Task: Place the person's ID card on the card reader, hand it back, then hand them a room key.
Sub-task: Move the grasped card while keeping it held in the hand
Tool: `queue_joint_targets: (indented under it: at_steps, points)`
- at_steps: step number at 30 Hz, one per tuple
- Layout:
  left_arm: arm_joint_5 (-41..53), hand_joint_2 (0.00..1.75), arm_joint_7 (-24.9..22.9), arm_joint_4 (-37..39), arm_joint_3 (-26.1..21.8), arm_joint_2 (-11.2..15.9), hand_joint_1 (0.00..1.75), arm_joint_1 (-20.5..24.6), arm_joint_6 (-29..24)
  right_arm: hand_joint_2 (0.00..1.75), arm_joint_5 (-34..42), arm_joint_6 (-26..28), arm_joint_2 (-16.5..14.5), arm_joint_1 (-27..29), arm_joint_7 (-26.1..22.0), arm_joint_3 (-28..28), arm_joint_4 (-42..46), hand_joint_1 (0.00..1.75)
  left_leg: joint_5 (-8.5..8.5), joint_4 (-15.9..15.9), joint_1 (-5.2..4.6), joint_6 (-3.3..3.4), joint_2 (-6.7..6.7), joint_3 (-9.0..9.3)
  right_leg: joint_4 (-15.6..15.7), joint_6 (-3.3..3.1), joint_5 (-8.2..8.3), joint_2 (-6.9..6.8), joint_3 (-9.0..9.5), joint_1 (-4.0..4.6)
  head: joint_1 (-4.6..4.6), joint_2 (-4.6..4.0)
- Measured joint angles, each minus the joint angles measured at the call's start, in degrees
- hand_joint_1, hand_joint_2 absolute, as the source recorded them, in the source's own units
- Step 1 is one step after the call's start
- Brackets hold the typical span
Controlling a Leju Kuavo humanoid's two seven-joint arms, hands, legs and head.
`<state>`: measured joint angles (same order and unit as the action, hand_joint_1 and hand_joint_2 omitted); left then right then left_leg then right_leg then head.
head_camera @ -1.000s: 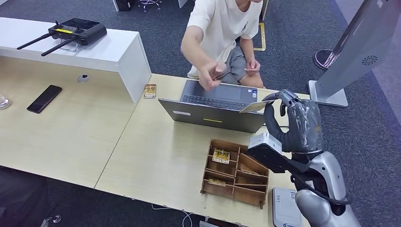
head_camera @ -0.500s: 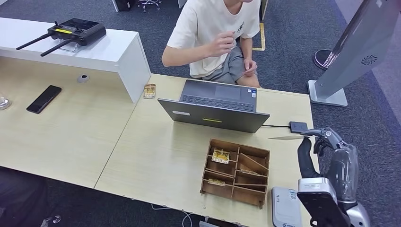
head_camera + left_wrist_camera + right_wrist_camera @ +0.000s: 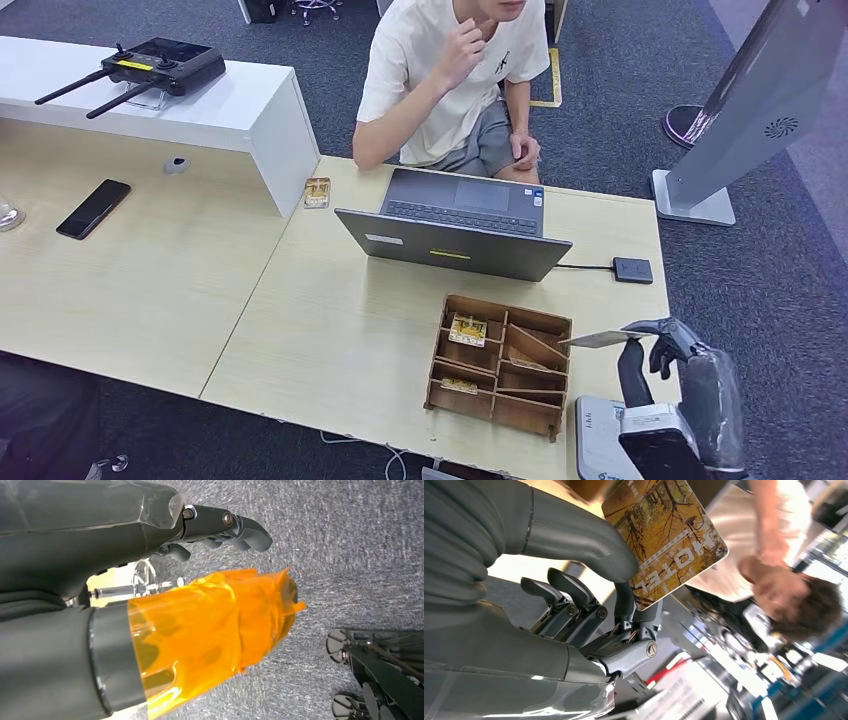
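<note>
Right hand point(image 3: 668, 352) pinches card point(image 3: 598, 340) (flat) beside wooden tray's point(image 3: 455, 402) edge.

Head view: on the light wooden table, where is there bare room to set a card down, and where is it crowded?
Bare table lies between the laptop and the wooden organizer, and widely left of both. Another patch lies between the phone and the white counter. It is crowded at the right corner, around the card reader and right hand.
</note>
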<state>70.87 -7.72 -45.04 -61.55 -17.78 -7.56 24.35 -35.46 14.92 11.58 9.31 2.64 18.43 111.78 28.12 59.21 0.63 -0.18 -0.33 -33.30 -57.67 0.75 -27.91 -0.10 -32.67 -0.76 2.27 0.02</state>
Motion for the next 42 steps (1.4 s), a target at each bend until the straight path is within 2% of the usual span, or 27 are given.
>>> queue_joint_targets:
  at_steps: [2,8,14,21,26,32,42]
  points:
    - [-0.2,0.00,-0.2,-0.2,-0.2,0.0,0.00,0.0,0.1,1.75,-0.1,-0.2,0.7,0.9,0.8,0.1,0.1,1.75,0.01,0.0,-0.01,0.01,0.00,0.00,0.0,0.00,0.00,0.00,0.00,-0.01,0.00,0.00]
    - [-0.8,0.00,-0.7,-0.8,-2.4,-0.3,0.00,-0.3,0.6,1.75,-0.3,0.5,7.1,6.3,7.0,2.2,1.2,1.75,0.04,0.0,-0.01,0.02,0.01,0.03,0.0,0.01,-0.01,0.01,0.00,-0.01,0.02,0.00]
    - [-0.3,0.00,-0.7,-0.8,-3.7,-0.4,0.00,-0.5,0.8,1.75,-1.2,1.4,10.9,8.2,10.9,3.7,2.4,1.75,0.07,0.0,-0.01,-0.02,0.03,0.04,0.0,0.01,-0.01,0.02,-0.01,-0.01,0.00,0.00]
    - [2.4,0.00,0.0,-0.8,-6.0,-0.4,0.00,-0.4,1.1,1.75,-0.6,0.8,17.6,9.4,16.4,6.5,3.7,1.75,0.11,0.0,-0.03,0.04,0.09,0.05,0.0,0.01,-0.01,0.05,0.00,-0.02,-0.01,0.00]
    - [4.2,0.00,0.7,-0.8,-7.7,-0.4,0.00,0.1,1.0,1.75,0.1,-0.6,21.3,9.1,18.3,8.5,3.8,1.75,0.11,0.0,-0.03,0.04,0.09,0.06,0.0,0.01,-0.01,0.04,0.01,-0.02,0.01,0.00]
    - [6.6,0.00,1.7,-0.2,-9.2,-0.3,0.00,1.2,0.2,1.75,1.9,-5.3,23.7,6.2,18.3,10.4,3.2,1.75,0.11,0.0,-0.02,0.04,0.09,0.08,0.0,0.01,-0.01,0.04,0.02,-0.02,-0.01,0.00]
    - [8.5,0.00,2.4,1.3,-11.0,-0.3,0.00,2.9,-0.6,1.75,3.0,-10.7,23.6,1.6,17.1,11.8,0.1,1.75,0.10,0.0,-0.02,0.04,0.08,0.08,0.0,0.01,-0.01,0.03,0.05,-0.02,0.00,0.00]
